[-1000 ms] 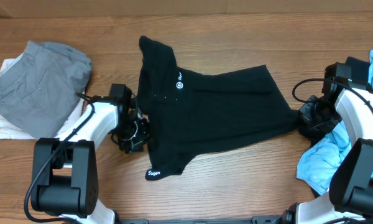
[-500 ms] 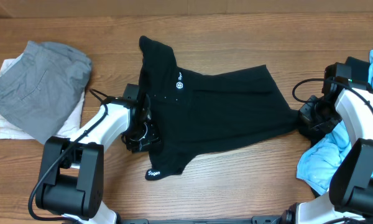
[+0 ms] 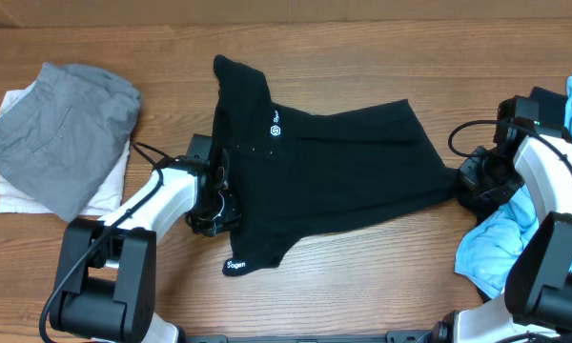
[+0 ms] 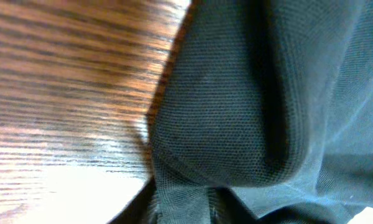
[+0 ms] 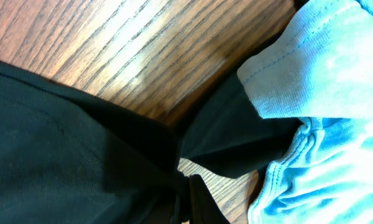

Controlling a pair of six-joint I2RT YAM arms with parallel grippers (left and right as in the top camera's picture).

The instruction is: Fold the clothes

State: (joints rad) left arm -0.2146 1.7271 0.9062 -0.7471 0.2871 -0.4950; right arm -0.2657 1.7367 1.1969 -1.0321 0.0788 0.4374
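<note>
- So the left gripper [image 3: 216,202] shifted only slightly over the last second. It's now right on the black shirt [image 3: 334,171], at the shirt's 8 o'clock edge.
- Its jaws went from spread to nearly pressed together. In the left wrist view the fabric is bunched into a fold right where the fingers meet, so it looks like it's pinching the shirt edge. Can't quite see the fingertips themselves though.
- The right gripper [image 3: 472,186] hasn't budged. It's clamped on the shirt's 3 o'clock corner, and the cloth there pulls to a point in its own camera.
- The shirt sits mid-table, roughly spread, collar end toward 11 o'clock, logo up. It hasn't shifted.
- The grey garment [image 3: 62,133] on a white one [image 3: 10,195] is off at 9 o'clock, and the light blue garment [image 3: 491,243] is at 4 o'clock. All untouched.
- My read: both ends look grabbed now, so a lift or fold-over of the shirt seems ready to go. No actual fold is made yet.
</note>
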